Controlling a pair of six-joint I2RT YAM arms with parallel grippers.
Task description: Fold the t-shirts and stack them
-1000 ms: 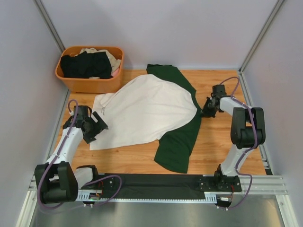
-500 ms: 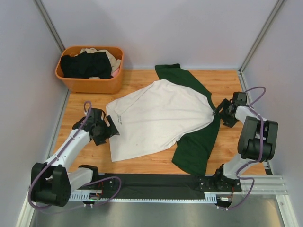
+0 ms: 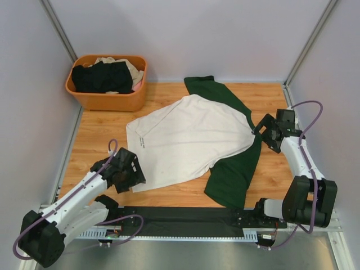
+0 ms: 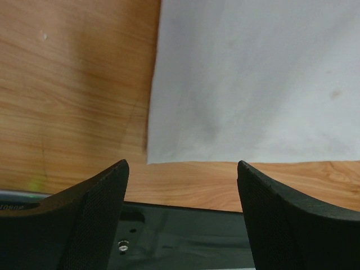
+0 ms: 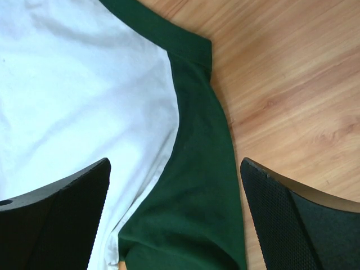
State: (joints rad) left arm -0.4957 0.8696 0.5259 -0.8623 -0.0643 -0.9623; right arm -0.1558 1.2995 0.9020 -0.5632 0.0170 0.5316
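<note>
The white t-shirt (image 3: pixel 185 140) with dark green sleeves lies spread plain side up on the wooden table. One green sleeve (image 3: pixel 233 174) points toward the near edge, and the other (image 3: pixel 211 89) points to the back. My left gripper (image 3: pixel 128 171) is open at the shirt's near left corner (image 4: pixel 169 152), with only wood and the black rail between its fingers (image 4: pixel 84 225). My right gripper (image 3: pixel 269 133) is open just above the shirt's right side. It holds nothing, and the green sleeve (image 5: pixel 197 185) lies under its fingers (image 5: pixel 292 225). More t-shirts, black (image 3: pixel 101 77) and beige (image 3: pixel 134 68), are piled in the basket.
An orange plastic basket (image 3: pixel 107 101) stands at the back left corner. A black rail (image 3: pixel 185 216) with the arm bases runs along the near edge. Grey walls close in the left, right and back sides.
The shirt was dragged to the right. My right gripper then let go of it and opened. My left gripper moved toward the near edge, to the shirt's near left corner.
</note>
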